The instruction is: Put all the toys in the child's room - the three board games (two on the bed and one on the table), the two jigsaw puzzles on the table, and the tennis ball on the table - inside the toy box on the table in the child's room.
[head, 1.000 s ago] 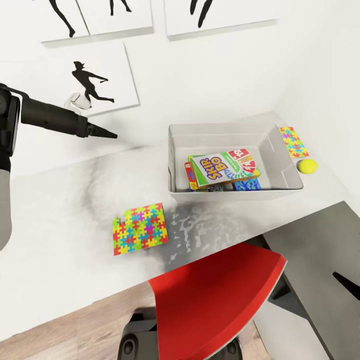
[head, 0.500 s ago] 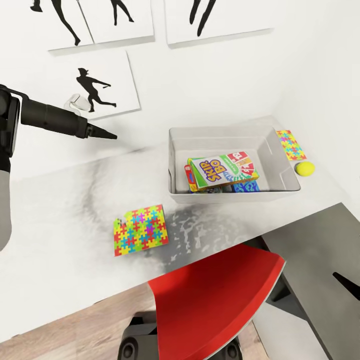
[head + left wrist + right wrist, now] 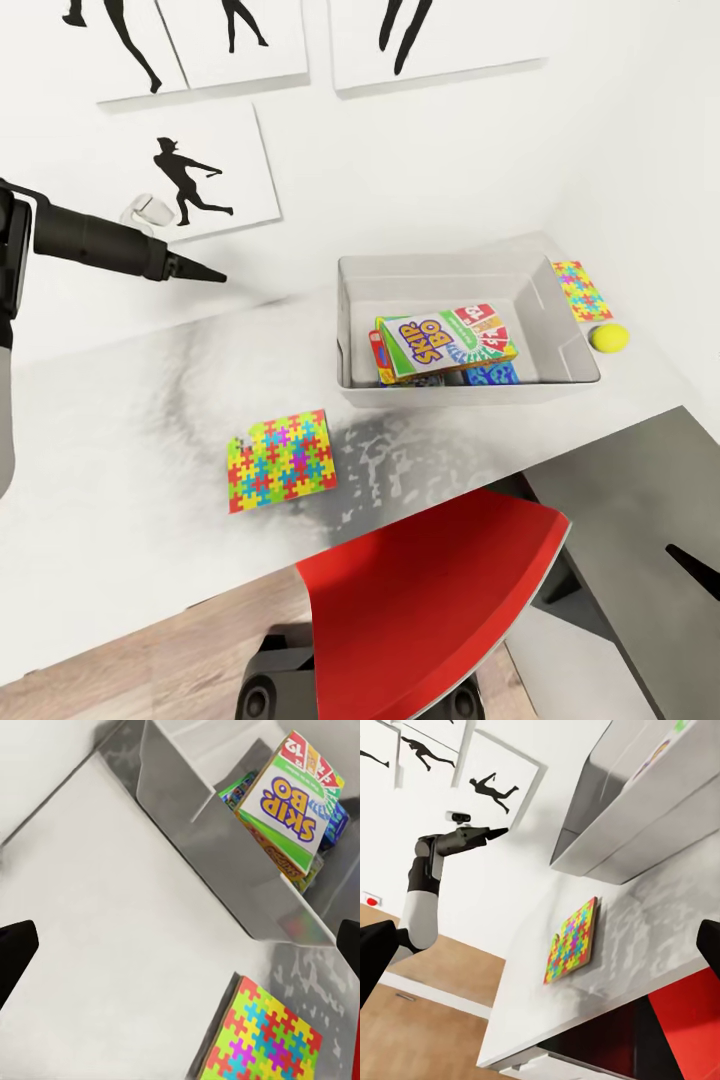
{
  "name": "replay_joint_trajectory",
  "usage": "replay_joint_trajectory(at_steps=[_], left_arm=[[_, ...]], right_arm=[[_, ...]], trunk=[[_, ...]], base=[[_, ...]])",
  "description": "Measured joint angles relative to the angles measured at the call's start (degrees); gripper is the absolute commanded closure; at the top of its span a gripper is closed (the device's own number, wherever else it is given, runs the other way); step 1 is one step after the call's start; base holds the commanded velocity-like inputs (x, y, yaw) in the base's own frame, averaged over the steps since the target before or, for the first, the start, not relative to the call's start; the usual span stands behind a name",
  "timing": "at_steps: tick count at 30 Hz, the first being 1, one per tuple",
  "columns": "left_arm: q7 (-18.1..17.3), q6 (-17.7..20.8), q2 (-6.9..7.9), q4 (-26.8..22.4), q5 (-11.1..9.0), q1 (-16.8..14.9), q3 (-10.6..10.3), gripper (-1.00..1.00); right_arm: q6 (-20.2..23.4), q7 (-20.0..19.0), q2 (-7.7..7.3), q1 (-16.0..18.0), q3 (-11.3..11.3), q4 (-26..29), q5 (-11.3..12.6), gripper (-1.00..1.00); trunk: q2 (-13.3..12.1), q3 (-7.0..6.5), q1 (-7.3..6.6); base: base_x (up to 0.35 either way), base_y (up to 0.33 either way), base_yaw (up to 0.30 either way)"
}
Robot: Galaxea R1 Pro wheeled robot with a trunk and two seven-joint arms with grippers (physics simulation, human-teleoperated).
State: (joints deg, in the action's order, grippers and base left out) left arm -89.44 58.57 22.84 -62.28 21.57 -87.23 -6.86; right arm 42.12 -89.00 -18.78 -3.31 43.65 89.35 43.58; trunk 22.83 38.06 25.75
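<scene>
- Games are lying stacked inside the toy box (image 3: 345, 330), the SKIP-BO box (image 3: 448, 342) sitting on top at a slant, so the board-game part of the job is looking finished.
- One jigsaw puzzle (image 3: 281, 459) is lying flat on the table (image 3: 120, 440), near the front edge and close by the bin's front-left corner; it is probably waiting there as the next pick.
- The second jigsaw puzzle (image 3: 582, 289) is resting just past the bin's right wall, with the tennis ball (image 3: 609, 336) sitting just beside it.
- The left gripper (image 3: 190, 268) is hovering high over the table's back edge, carrying nothing; the left wrist view is showing its dark fingertips spread wide at either side of the frame, so the claw is standing agape.
- The right gripper's fingertips (image 3: 376, 954) are likewise showing far apart in its own camera, unclenched and empty, looking up at the table from low at the front.
- A red chair (image 3: 430, 590) is standing pushed under the table's front edge, likely crowding any low reach toward the near puzzle.
- Black silhouette prints (image 3: 190, 165) are hanging on the wall behind; whether the left arm is touching one is hard to judge.
</scene>
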Motion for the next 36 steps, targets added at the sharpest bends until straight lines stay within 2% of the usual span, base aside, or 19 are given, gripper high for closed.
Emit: replay_joint_trajectory(at_steps=[17,22,26,30,32,33,34,35,36], left_arm=[[0.00,-0.16,0.45,0.27,0.14,1.53,0.37,-1.00],[0.00,-0.19,0.85,0.30,0.15,3.30,0.50,-1.00],[0.00,-0.19,1.34,0.30,0.12,6.37,1.42,-1.00],[0.00,-0.27,2.52,0.30,0.05,11.61,4.57,-1.00],[-0.02,-0.37,2.99,0.29,0.02,14.93,7.22,-1.00],[-0.02,-0.77,3.19,0.29,0.04,17.15,9.38,-1.00],[-0.03,-1.16,3.30,0.27,0.02,18.38,10.61,-1.00],[-0.03,-2.25,3.45,0.21,0.03,20.61,13.12,-1.00],[-0.03,-2.95,3.53,0.15,0.01,21.81,14.51,-1.00]], right_arm=[[-1.10,0.00,0.09,0.00,-0.04,0.00,0.00,-1.00],[-1.35,0.00,0.09,0.00,-0.04,0.00,0.00,-1.00],[-1.39,0.00,0.07,-0.07,0.02,0.00,0.00,-1.00],[-1.42,0.00,0.08,-0.08,0.04,0.00,0.00,-1.00],[-1.46,0.01,0.07,-0.09,0.05,0.00,-0.04,-1.00],[-1.47,0.01,0.06,-0.09,0.06,0.00,-0.05,-1.00],[-1.48,0.01,0.05,-0.09,0.06,0.00,-0.06,-1.00],[-1.49,0.01,0.03,-0.09,0.06,0.00,-0.07,-1.00],[-1.49,0.01,0.02,-0.09,0.06,0.00,-0.05,-1.00]], trunk=[[0.00,-1.31,0.00],[0.00,-1.78,0.00],[0.00,-2.15,0.00],[0.00,-2.53,0.00],[0.00,-2.71,0.00],[0.00,-2.80,-0.01],[0.00,-2.90,0.00],[0.00,-2.99,-0.01],[0.00,-3.09,0.00]], base=[[0.000,0.000,0.000],[0.000,0.000,0.000],[0.000,0.000,0.000],[0.000,0.000,0.000],[0.000,0.000,0.000],[0.000,0.000,0.000],[0.000,0.000,0.000],[0.000,0.000,0.000],[0.000,0.000,0.000]])
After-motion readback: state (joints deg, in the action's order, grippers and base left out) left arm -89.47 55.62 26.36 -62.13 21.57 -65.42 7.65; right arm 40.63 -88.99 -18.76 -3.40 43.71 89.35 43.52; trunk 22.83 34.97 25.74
